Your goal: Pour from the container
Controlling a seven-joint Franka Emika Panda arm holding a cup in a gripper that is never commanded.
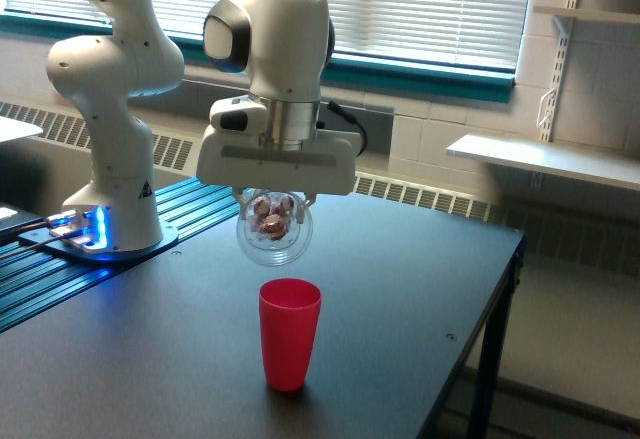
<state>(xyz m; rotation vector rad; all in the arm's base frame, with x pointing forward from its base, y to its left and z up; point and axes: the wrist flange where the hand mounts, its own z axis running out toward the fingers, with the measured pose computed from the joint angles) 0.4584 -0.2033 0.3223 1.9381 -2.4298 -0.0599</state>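
The clear globe-shaped container [274, 229] hangs under the white arm's hand, with reddish-brown and white pieces showing inside it near the top. My gripper [275, 202] is shut on the container, fingers mostly hidden behind the hand's body. Below it an upright red plastic cup [289, 332] stands on the dark table [400, 289], its open mouth slightly to the exterior view's right of the globe. A clear gap separates the globe's bottom from the cup's rim.
The arm's white base [112, 209] with blue lights stands on a ribbed blue-black platform at the exterior view's left. The table's edge [495, 309] runs down the right side. A wall shelf [540, 159] and blinds lie behind.
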